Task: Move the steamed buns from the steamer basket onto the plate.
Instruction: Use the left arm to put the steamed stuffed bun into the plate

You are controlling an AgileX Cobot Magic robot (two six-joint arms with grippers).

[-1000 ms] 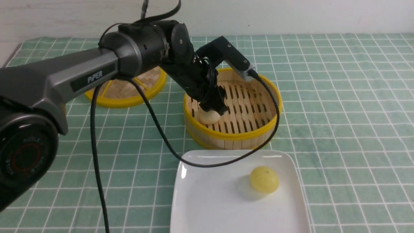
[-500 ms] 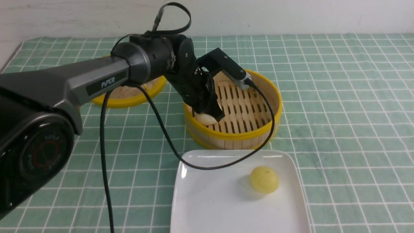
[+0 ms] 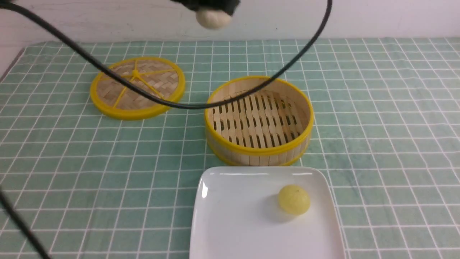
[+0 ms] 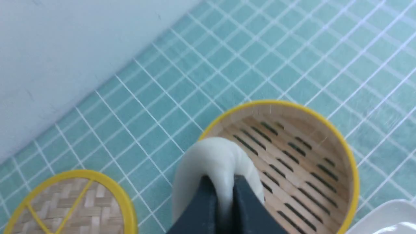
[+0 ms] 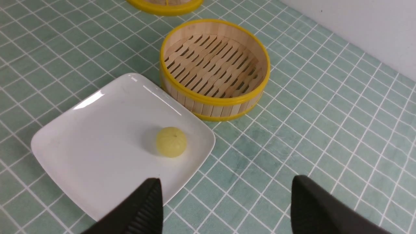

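My left gripper [image 3: 212,8] hangs high above the table at the top edge of the front view, shut on the pale cream-white steamed bun [image 3: 212,18]. In the left wrist view its dark fingers [image 4: 208,198] pinch deep into that bun [image 4: 211,159], above the steamer basket [image 4: 352,182]. The basket [image 3: 258,151] holds nothing on its slatted floor. The yellow bun [image 3: 294,199] lies on the white plate [image 3: 230,223] in front of the basket. My right gripper [image 5: 226,182] is open and empty, above the cloth beside the plate [image 5: 91,146] and yellow bun [image 5: 171,142].
The flat woven lid [image 3: 137,86] with yellow rim lies at the back left of the basket. A black cable [image 3: 179,105] loops across the front view over lid and basket. A green checked cloth [image 3: 377,126] covers the table; a white wall stands behind.
The left gripper shut on the white bun in the basket and lifted it straight up; the arm has risen almost out of the front view. The yellow bun has not moved.
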